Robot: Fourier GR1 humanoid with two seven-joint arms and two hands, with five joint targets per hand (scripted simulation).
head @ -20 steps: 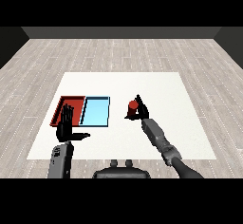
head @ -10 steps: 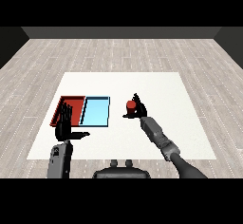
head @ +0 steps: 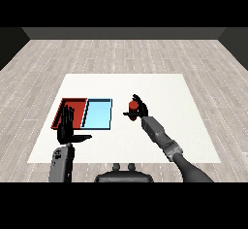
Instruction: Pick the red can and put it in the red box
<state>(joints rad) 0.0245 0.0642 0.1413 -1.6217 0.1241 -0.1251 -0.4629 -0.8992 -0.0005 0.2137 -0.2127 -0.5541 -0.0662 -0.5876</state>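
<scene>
The red can (head: 132, 107) stands upright on the white table just right of the light blue tray. My right hand (head: 138, 108) is at the can's right side, its fingers curling round it. The red tray (head: 73, 104) lies at the left, joined side by side with the light blue tray (head: 98, 114). My left hand (head: 66, 126) is raised over the near edge of the red tray, fingers straight up and thumb stuck out to the right, holding nothing.
The white table (head: 160, 89) spreads wide behind and to the right of the can. Wooden floor surrounds it on all sides.
My right hand has shifted slightly left and closed in around the red can. The left hand has barely moved.
</scene>
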